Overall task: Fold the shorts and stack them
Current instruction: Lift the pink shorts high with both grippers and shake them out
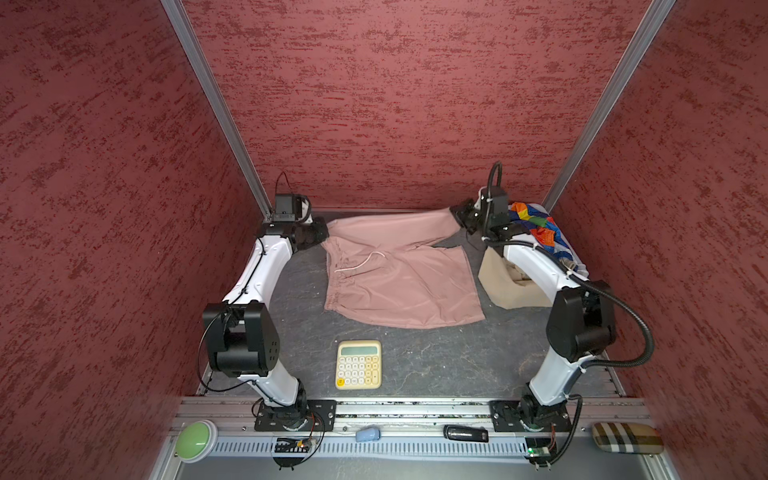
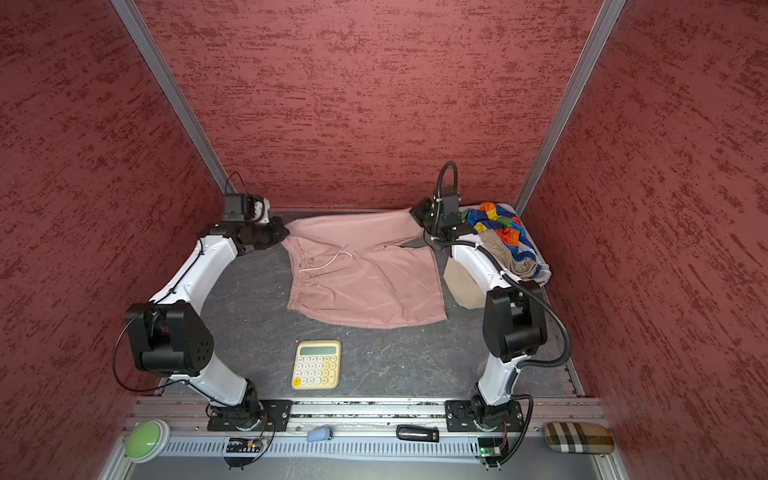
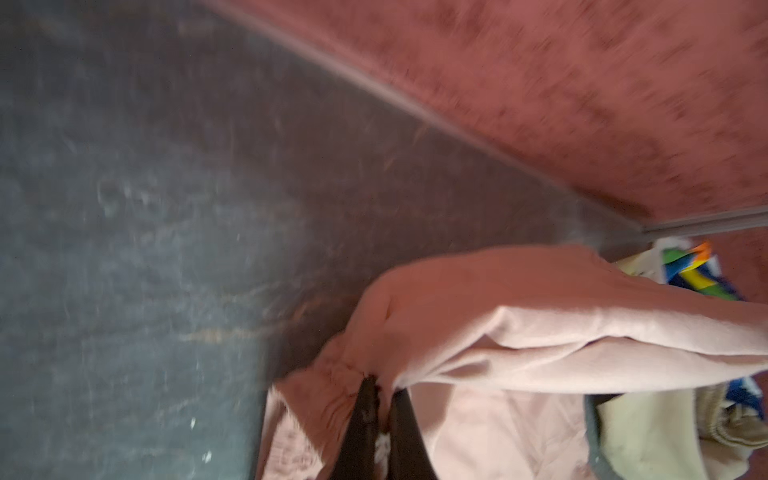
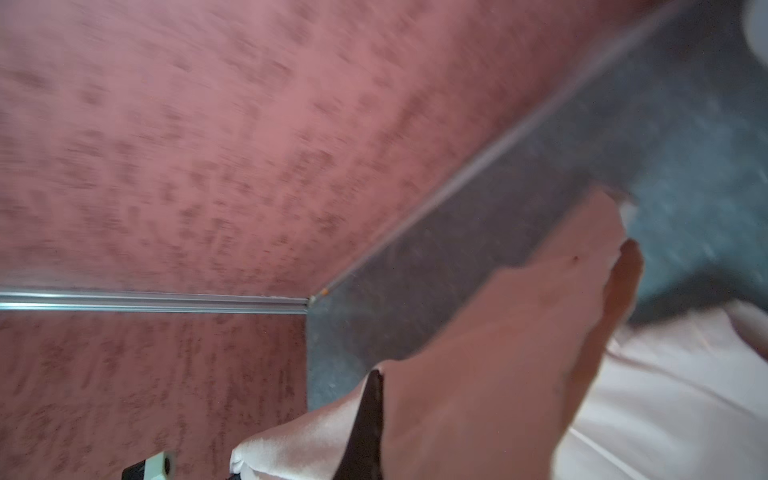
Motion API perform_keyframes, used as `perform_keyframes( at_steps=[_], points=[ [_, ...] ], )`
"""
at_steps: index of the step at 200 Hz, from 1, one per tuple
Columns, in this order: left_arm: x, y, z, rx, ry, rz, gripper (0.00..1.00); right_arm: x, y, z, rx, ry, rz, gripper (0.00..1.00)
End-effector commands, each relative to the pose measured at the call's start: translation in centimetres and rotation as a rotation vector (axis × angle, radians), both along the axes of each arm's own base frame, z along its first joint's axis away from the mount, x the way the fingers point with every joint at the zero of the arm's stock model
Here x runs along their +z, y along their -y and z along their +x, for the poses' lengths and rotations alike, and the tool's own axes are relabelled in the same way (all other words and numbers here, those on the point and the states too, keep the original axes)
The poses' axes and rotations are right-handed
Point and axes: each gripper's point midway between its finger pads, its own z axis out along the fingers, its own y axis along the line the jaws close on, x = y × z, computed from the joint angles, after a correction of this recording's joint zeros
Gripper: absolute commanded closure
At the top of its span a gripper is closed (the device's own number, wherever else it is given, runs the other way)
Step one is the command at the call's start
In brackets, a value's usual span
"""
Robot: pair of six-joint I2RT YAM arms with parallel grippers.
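Observation:
The dusty pink shorts [image 1: 399, 282] [image 2: 365, 286] lie spread on the dark tabletop, waistband to the left, with a white drawstring on top. My left gripper [image 1: 322, 239] [image 2: 284, 232] [image 3: 383, 384] is shut on the far waistband corner. My right gripper [image 1: 455, 216] [image 2: 415, 214] [image 4: 380, 376] is shut on the far leg's hem, and the leg is lifted and stretched toward the back wall. Fabric hides one of its fingers in the right wrist view. The beige shorts [image 1: 498, 286] [image 2: 461, 282] lie under my right arm. The rainbow shorts [image 1: 536, 226] [image 2: 494, 220] sit crumpled at back right.
A white basket [image 2: 540, 266] holds the rainbow shorts in the back right corner. A cream calculator [image 1: 358, 365] lies in front of the pink shorts. On the front rail sit a green button [image 1: 194, 441], a small blue object [image 1: 368, 434] and a plaid case [image 1: 626, 440]. Red walls close three sides.

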Motion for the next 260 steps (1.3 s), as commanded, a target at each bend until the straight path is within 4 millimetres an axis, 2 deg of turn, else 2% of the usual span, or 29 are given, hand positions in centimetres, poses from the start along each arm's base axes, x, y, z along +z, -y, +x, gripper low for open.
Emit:
perform_keyframes(
  at_steps=[1, 17, 34, 53, 75, 95, 112, 125, 139, 145, 163, 180, 196, 207, 227, 244, 260],
  points=[
    [6.5, -0.5, 1.8, -0.007, 0.176, -0.003, 1.0, 5.9, 2.2, -0.8, -0.004, 0.092, -0.164, 1.0],
    [11.6, -0.8, 1.3, -0.008, 0.289, -0.015, 1.0, 11.4, 2.6, -2.3, 0.013, 0.199, -0.214, 1.0],
    [17.1, -1.0, -0.7, 0.003, 0.42, -0.019, 1.0, 18.0, 2.9, -5.5, 0.031, 0.341, -0.255, 1.0],
    [22.0, -0.8, -4.0, 0.021, 0.547, -0.037, 1.0, 24.4, 3.6, -10.0, 0.033, 0.5, -0.279, 1.0],
    [26.3, 0.0, -8.7, 0.016, 0.658, -0.048, 1.0, 29.9, 4.6, -15.2, 0.019, 0.647, -0.302, 1.0],
    [29.6, 0.2, -13.2, 0.028, 0.761, -0.043, 1.0, 33.2, 5.5, -18.6, 0.002, 0.731, -0.314, 1.0],
    [32.2, -0.1, -16.6, 0.046, 0.839, -0.038, 1.0, 34.6, 6.0, -19.8, -0.006, 0.766, -0.316, 1.0],
    [33.5, -0.4, -17.9, 0.067, 0.866, -0.032, 1.0, 35.3, 6.6, -19.7, -0.023, 0.775, -0.322, 1.0],
    [34.0, -0.8, -17.8, 0.079, 0.86, -0.023, 1.0, 35.5, 7.3, -18.7, -0.047, 0.774, -0.33, 1.0],
    [34.0, -1.0, -17.4, 0.084, 0.85, -0.018, 1.0, 35.3, 7.7, -17.7, -0.056, 0.762, -0.331, 1.0],
    [32.3, -1.9, -14.5, 0.101, 0.779, -0.015, 1.0, 33.9, 8.5, -13.8, -0.053, 0.717, -0.313, 1.0],
    [28.7, -2.8, -10.4, 0.109, 0.673, -0.015, 1.0, 30.2, 8.8, -8.4, -0.032, 0.628, -0.302, 1.0],
    [24.0, -3.6, -6.4, 0.108, 0.552, -0.025, 1.0, 25.1, 8.8, -3.0, -0.01, 0.524, -0.316, 1.0],
    [20.1, -4.1, -3.6, 0.1, 0.461, -0.041, 1.0, 20.6, 8.8, 1.0, 0.012, 0.436, -0.317, 1.0],
    [13.0, -4.8, 0.8, 0.092, 0.311, -0.068, 1.0, 12.5, 8.4, 6.6, 0.051, 0.301, -0.315, 1.0],
    [7.7, -4.9, 3.7, 0.074, 0.207, -0.098, 1.0, 6.5, 8.5, 10.2, 0.056, 0.214, -0.324, 1.0],
    [3.7, -5.0, 5.8, 0.061, 0.134, -0.109, 1.0, 3.0, 8.4, 12.2, 0.065, 0.181, -0.336, 1.0]
  ],
)
